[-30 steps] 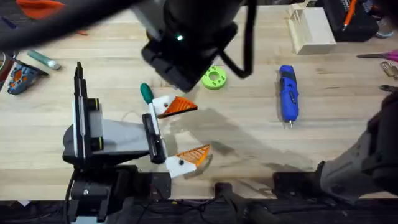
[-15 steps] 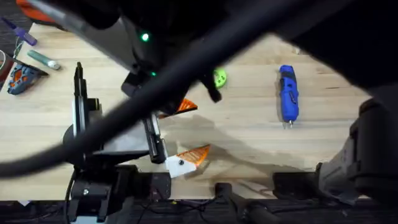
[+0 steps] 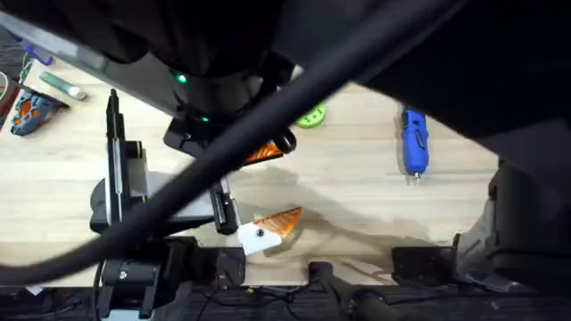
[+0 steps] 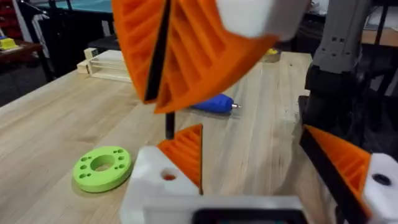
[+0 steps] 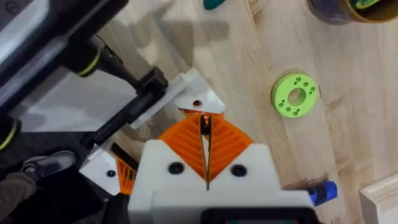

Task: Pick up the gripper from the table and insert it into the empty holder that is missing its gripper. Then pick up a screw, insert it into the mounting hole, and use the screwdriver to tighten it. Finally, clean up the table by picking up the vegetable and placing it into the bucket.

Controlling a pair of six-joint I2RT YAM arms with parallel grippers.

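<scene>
Step in hand: screw insertion. The right end effector, pads clamped on a thin dark screw, hangs just above the mounting hole in the holder. The left end effector stands just below. The next move calls for a straight, aligned descent.

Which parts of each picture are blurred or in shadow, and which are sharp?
Overhead: the right arm hangs near the lens, dark and blurred, while the screwdriver is sharp. Left wrist: the right hand is close and soft; the green disc is clearer. Right wrist: the table is shadowed at the upper left, grain visible.
</scene>
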